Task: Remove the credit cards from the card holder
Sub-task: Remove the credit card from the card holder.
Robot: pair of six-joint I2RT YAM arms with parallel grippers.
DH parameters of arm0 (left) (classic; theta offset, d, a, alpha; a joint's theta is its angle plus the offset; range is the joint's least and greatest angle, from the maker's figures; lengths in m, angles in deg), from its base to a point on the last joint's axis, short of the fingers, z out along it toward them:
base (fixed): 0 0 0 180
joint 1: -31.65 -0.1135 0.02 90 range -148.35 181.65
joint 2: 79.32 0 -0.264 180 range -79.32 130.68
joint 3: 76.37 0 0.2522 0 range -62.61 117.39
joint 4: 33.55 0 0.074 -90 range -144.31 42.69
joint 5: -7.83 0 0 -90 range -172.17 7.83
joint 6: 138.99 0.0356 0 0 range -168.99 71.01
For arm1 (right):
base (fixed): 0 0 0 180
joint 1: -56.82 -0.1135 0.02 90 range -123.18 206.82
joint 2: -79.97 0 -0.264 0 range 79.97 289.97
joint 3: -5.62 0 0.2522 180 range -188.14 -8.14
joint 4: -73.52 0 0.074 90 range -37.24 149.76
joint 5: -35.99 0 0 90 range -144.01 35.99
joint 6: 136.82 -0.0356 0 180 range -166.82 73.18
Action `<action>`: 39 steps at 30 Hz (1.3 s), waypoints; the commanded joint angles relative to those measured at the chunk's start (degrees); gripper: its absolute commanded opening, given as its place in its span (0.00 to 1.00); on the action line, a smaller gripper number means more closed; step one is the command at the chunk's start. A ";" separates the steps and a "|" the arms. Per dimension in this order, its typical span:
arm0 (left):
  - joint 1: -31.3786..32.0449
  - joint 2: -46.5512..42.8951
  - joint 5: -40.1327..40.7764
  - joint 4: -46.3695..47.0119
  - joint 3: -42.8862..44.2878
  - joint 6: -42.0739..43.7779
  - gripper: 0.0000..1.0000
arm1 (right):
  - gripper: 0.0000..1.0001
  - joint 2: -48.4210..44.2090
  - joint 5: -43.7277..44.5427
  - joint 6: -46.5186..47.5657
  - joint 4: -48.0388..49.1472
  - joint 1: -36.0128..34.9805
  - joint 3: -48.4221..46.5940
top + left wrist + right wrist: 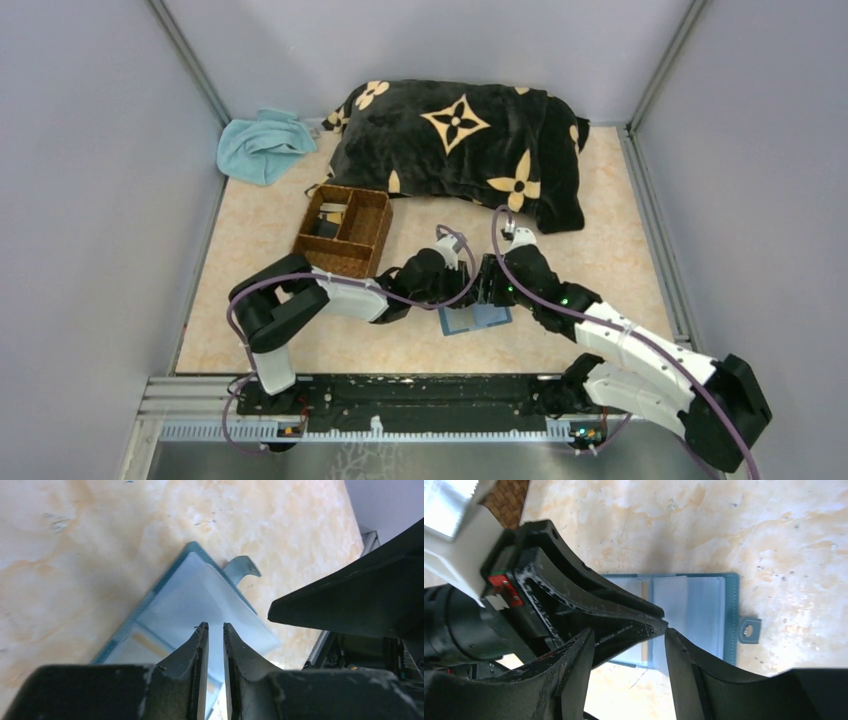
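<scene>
Right gripper (pixel 629 634) hangs partly open over the flat teal-blue folding card holder (pixel 706 615), left gripper (pixel 216 626) narrow at its middle sleeve (pixel 670 597), grip unclear.

Here's the left arm (pixel 350 297) and the right arm (pixel 640 345), white shells over black joints, purple cables (pixel 497 228) looping off both, green lights (pixel 565 298) glowing, a red tab (pixel 504 587), and curved, scuffed black fingers (pixel 694 680).
</scene>
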 commanded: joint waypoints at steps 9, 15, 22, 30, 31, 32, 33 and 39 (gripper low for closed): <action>0.34 -7.02 4.81 -3.38 -4.32 2.06 0.23 | 0.45 -2.97 0.22 1.74 1.51 -0.08 0.37; -0.54 -16.74 12.44 -13.30 -12.22 -1.05 0.18 | 0.52 5.96 1.10 2.93 2.93 -2.92 -1.72; -1.15 -26.41 13.96 -14.81 -21.01 -4.18 0.20 | 0.72 19.04 10.73 4.11 -1.75 -11.42 -10.45; -1.23 -33.62 17.63 -18.58 -24.50 -5.09 0.20 | 0.77 29.06 14.19 4.18 -3.50 -15.12 -16.72; -1.24 -34.44 17.91 -18.86 -25.00 -5.09 0.20 | 0.77 30.01 14.87 4.25 -4.07 -15.56 -17.45; -1.29 -35.31 18.25 -19.16 -25.61 -5.12 0.20 | 0.77 30.97 15.47 4.22 -4.47 -15.89 -18.10; -1.32 -36.07 18.55 -19.39 -26.06 -5.30 0.20 | 0.77 31.90 16.11 4.21 -5.05 -16.17 -18.80; -1.55 -39.96 19.50 -20.43 -28.87 -5.81 0.20 | 0.76 35.22 19.04 3.39 -7.58 -17.20 -20.73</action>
